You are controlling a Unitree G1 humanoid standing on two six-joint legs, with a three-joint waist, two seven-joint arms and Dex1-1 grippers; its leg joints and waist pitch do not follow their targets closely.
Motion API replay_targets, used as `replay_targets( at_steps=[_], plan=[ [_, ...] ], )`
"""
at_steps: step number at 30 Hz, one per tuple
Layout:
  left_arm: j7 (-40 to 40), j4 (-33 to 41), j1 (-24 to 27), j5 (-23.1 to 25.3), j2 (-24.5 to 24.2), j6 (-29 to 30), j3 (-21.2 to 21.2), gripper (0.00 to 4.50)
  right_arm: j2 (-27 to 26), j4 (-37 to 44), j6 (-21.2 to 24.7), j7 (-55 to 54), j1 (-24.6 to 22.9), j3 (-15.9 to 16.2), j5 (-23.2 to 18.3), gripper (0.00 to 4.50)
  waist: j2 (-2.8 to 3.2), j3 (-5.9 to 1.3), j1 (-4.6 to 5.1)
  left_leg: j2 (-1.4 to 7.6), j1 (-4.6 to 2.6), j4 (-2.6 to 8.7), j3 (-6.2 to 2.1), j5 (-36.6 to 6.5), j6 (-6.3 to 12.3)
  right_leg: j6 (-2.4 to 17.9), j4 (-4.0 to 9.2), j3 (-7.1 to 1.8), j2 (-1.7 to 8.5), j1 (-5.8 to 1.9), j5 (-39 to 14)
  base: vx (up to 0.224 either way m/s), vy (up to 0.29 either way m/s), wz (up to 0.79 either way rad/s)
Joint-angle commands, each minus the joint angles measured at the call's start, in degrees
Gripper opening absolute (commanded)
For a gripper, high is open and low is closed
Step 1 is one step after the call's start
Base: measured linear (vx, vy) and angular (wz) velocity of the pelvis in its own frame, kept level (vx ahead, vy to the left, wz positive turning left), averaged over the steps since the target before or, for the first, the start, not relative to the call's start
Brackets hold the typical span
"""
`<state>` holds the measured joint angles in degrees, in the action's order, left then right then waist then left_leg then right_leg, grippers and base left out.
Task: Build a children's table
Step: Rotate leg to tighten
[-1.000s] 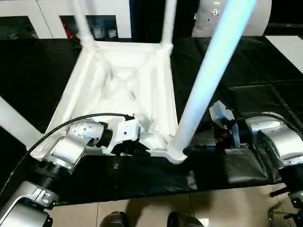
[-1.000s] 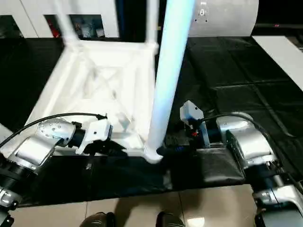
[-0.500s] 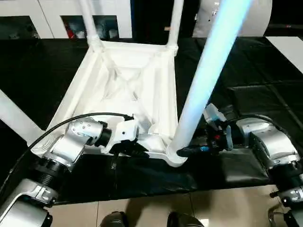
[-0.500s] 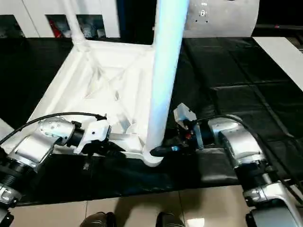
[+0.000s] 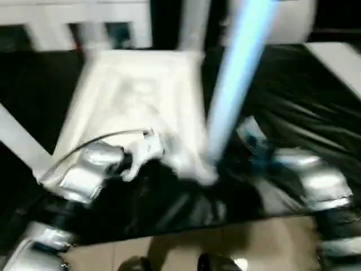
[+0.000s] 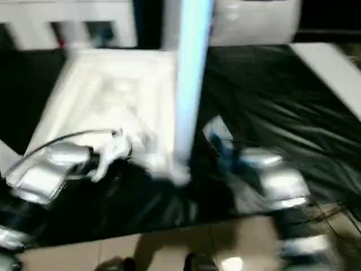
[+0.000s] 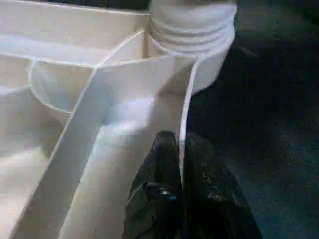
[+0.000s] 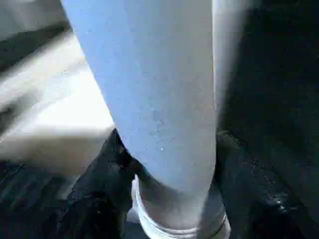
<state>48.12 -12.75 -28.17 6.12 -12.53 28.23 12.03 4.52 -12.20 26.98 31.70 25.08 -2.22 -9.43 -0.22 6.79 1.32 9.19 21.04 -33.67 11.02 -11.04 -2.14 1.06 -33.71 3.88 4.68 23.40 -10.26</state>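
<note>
1. The children's table [image 5: 135, 107] lies upside down on a black mat [image 5: 304, 96], its ribbed hollow underside facing up.
2. One leg [image 5: 234, 84] stands upright in the table's near corner socket on the robot's right side; in the right wrist view its threaded base [image 8: 174, 219] sits at the socket.
3. The left end effector [image 7: 180, 199] is closed on the thin side wall [image 7: 187, 119] of the table near that same corner, one black finger [image 7: 157, 189] on each side of the wall.
4. The right end effector [image 8: 169, 184] is clamped around the foot of the leg, a dark finger [image 8: 107, 174] pressed against either side of it.
5. Another leg [image 5: 20, 144] shows beside the table on the robot's left side.
6. A white cabinet [image 5: 79, 22] stands beyond the far edge of the table.
7. A pale tiled floor [image 5: 265, 243] lies nearer than the mat's front edge.
</note>
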Motion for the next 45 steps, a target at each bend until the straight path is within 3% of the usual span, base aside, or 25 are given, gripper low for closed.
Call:
replay_targets(
  at_steps=[1,2,3,4,6,11,14,18,24,26,28,32,35,37,39,41,45],
  plan=[
    [-6.36,2.7,0.66,-3.87,7.09,2.78,3.42,0.0,-3.53,-4.4,3.94,-5.39,-1.42,5.88,-0.17,2.09,-0.82,-2.11,0.02,3.24,-0.82,4.81,-3.54,-21.38,-2.26,3.81,6.98,-2.39,5.42,-1.56,-43.66,-0.023,0.047,-0.2],
    [-7.77,2.05,0.16,-3.75,8.62,2.82,3.57,0.0,-4.32,-4.92,3.17,-6.16,-1.2,5.75,-0.4,2.09,-0.91,-2.03,0.3,3.41,-0.16,5.36,-3.4,-19.92,-0.13,3.84,6.93,-2.63,5.03,-1.79,-40.61,0.0,0.0,0.0],
    [-9.07,1.6,-0.39,-3.73,10.12,3.09,3.83,0.0,-4.78,-4.81,2.78,-6.38,-1.1,6.19,-0.56,2.09,-0.65,-2.14,0.2,3.39,-0.36,5.34,-3.21,-19.44,0.62,3.84,7.15,-2.73,4.89,-1.59,-39.65,0.0,0.0,0.0],
    [-9.8,1.28,-0.85,-3.7,11.15,3.31,4.14,0.0,-4.81,-4.38,2.61,-5.53,-1.09,6.98,-0.75,2.09,-0.51,-2.0,0.08,3.31,-0.98,5.2,-2.82,-19.64,1.67,4.07,7.66,-2.91,4.65,-0.86,-38.32,0.0,0.0,0.0],
    [-10.32,1.23,-1.47,-1.9,11.54,3.32,4.42,0.0,-4.65,-1.58,3.51,-3.68,-1.9,7.6,0.66,2.58,-0.54,-2.13,-0.2,3.57,-0.53,5.59,-2.74,-18.24,2.63,5.12,7.07,-3.01,4.27,-1.28,-33.01,0.0,0.0,0.0],
    [-10.5,2.48,-0.84,1.22,10.35,4.74,4.53,0.0,-4.98,1.06,4.38,-4.45,-3.01,6.75,1.69,3.07,-0.32,-2.33,-0.32,3.88,-0.39,5.76,-2.65,-17.16,2.97,7.34,6.45,-3.24,4.25,-1.46,-27.5,0.0,0.0,0.0],
    [-9.66,4.07,0.38,1.14,6.37,4.6,5.28,0.0,0.9,5.16,5.35,-0.26,-4.78,8.53,-1.03,3.41,-0.24,-2.34,-0.63,3.96,-0.4,5.79,-2.71,-17.41,2.9,7.65,6.31,-3.27,4.34,-1.68,-26.58,0.0,0.0,0.0],
    [-5.88,5.08,1.58,0.46,3.51,2.13,5.27,0.0,6.94,8.43,5.9,6.46,-5.79,7.72,-0.97,3.68,-0.32,-2.67,-1.12,4.01,-0.17,5.54,-2.36,-14.19,4.07,9.07,5.82,-3.46,4.27,-2.04,-21.36,0.0,0.0,0.0],
    [2.35,4.76,2.54,-1.74,-2.62,-4.36,7.13,0.0,18.16,9.46,3.83,18.46,-4.5,5.47,-4.48,4.13,-0.6,-3.57,-1.95,3.78,0.07,4.45,-1.9,-5.5,8.3,13.35,4.24,-3.39,4.18,-3.0,-8.75,0.0,0.0,0.0],
    [7.19,4.4,2.79,-3.05,-5.24,-7.25,8.06,0.0,22.05,9.04,2.54,24.31,-3.64,5.33,-5.61,4.32,-0.64,-3.77,-1.98,3.76,0.37,3.98,-1.83,-2.2,11.11,14.94,3.43,-3.29,4.15,-3.17,-2.79,0.0,0.0,0.0],
    [9.94,4.01,2.8,-3.59,-6.52,-9.79,8.4,0.0,24.22,8.34,0.88,27.22,-3.18,6.27,-4.67,4.42,-0.62,-3.58,-1.86,3.9,0.34,3.93,-1.65,-2.03,11.85,15.71,3.51,-3.14,4.02,-2.96,-2.79,0.0,0.0,0.0],
    [18.02,2.17,1.99,-4.14,-10.91,-15.3,10.05,0.0,27.7,4.6,-4.08,34.85,-1.35,8.3,-3.24,4.42,-0.35,-3.58,-2.33,4.22,-0.33,4.06,-1.73,-4.28,10.43,16.12,3.67,-3.07,4.01,-2.7,-7.63,0.0,0.0,0.0],
    [23.39,1.47,1.22,-5.73,-13.47,-17.49,10.86,0.0,28.07,2.42,-5.7,39.15,0.25,8.79,-5.33,4.42,-0.29,-3.55,-2.73,4.28,-0.49,4.13,-1.6,-4.67,9.67,16.4,3.59,-3.15,4.0,-2.74,-7.68,0.0,0.0,0.0],
    [27.39,0.79,0.28,-6.67,-15.44,-18.81,11.7,0.0,28.07,1.54,-5.32,43.05,1.48,9.52,-7.57,4.06,-0.18,-3.65,-3.38,4.55,-0.79,4.07,-1.44,-3.65,9.62,16.96,3.17,-3.16,3.84,-2.58,-5.75,0.0,0.0,0.0],
    [29.02,0.29,-0.31,-6.3,-16.18,-19.69,12.25,0.0,27.79,0.66,-5.16,45.01,2.16,10.28,-8.01,4.06,-0.22,-3.86,-3.65,4.6,-0.66,3.94,-1.42,-2.48,9.85,17.54,2.67,-3.12,3.9,-2.75,-3.68,0.0,0.0,0.0],
    [29.25,-0.01,-0.54,-6.1,-16.26,-20.09,12.37,0.0,27.7,0.21,-5.3,45.67,2.39,10.66,-8.05,3.74,-0.2,-3.97,-3.81,4.58,-0.63,3.82,-1.38,-1.96,9.97,17.9,2.57,-3.16,4.07,-2.78,-2.97,0.0,0.0,0.0],
    [29.65,-1.66,-1.75,-6.43,-15.58,-21.27,12.2,0.0,26.86,-1.74,-6.34,49.29,3.09,12.6,-8.12,3.44,-0.61,-4.03,-4.16,4.48,-0.49,3.73,-1.27,-2.88,9.24,17.69,2.74,-3.22,4.17,-2.87,-4.91,0.0,0.0,0.0]
  ],
)
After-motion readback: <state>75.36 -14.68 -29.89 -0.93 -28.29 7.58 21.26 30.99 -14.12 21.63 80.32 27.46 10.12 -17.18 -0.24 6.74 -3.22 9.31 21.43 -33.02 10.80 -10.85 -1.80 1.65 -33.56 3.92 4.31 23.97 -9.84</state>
